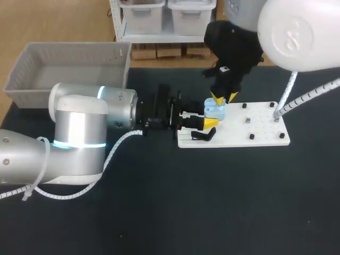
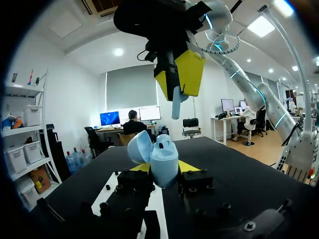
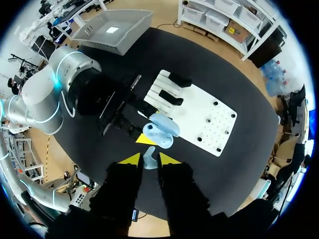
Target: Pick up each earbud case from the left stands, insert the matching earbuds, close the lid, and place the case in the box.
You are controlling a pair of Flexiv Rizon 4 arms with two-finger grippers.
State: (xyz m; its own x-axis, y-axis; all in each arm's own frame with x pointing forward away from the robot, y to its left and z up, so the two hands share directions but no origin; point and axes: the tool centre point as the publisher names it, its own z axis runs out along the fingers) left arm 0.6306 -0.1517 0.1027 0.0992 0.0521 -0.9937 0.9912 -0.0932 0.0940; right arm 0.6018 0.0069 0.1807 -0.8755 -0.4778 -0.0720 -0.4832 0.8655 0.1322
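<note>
Head view: left gripper [image 1: 210, 117] clamped on light-blue plastic earbud case [image 1: 215, 110], lid open, over left end of white perforated board [image 1: 260, 125]. Right gripper [image 1: 223, 98] directly above case. Grey plastic box [image 1: 69, 58] well apart, behind left arm; no case seen in it.

Left wrist view: case upright between fingers. Right jaws pinch light-blue earbud [image 2: 176, 107], long axis vertical, just above case, not touching.

Right wrist view: case straight ahead of earbud. You likely need straight descent; mind open lid.
</note>
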